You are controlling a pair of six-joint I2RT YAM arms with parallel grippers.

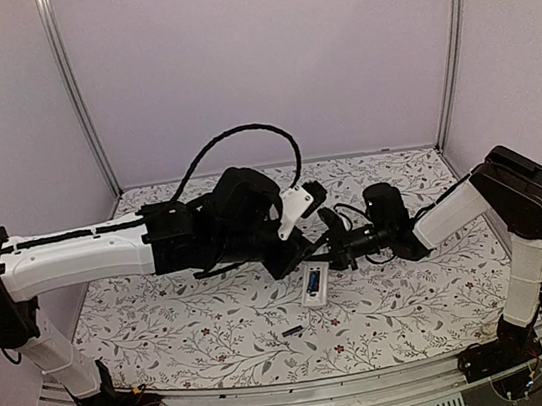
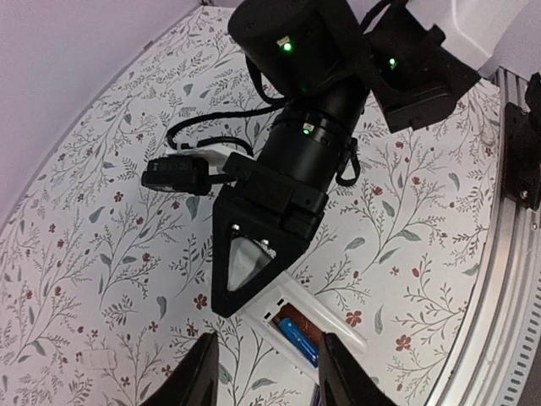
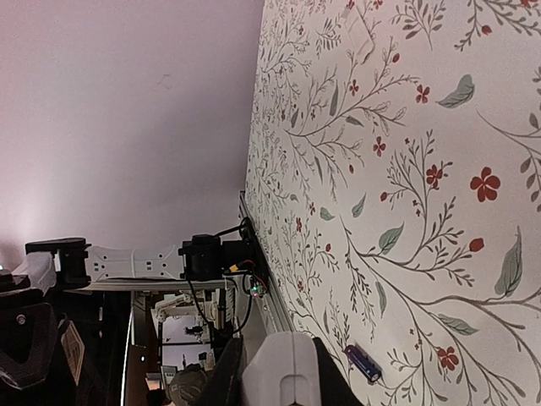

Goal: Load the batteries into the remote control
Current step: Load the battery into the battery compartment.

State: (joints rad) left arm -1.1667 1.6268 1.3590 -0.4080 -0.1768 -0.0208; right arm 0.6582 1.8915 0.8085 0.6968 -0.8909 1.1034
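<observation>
The slim white plastic remote control [image 1: 314, 284] was held bay-side up above the flower-patterned table [image 1: 168, 329]. Its long axis ran roughly from the far side toward the arm bases. One small bright blue battery [image 2: 297, 338] was already seated in the bay, lying along the remote's length. The right gripper [image 3: 283, 376] appeared clamped on the remote's far end. The left gripper [image 2: 269, 376] hovered over the remote's bay with its jaws apart, holding nothing. The tiny black battery [image 1: 291, 331] sat loose on the table just beyond the remote's near end, lying roughly crosswise to the remote.

That battery was probably light, rigid and smooth, and round enough to roll or squirt from a loose pinch. It would be best gripped across its middle. The remote looked stiff and light, so it would skid unless pinned.
</observation>
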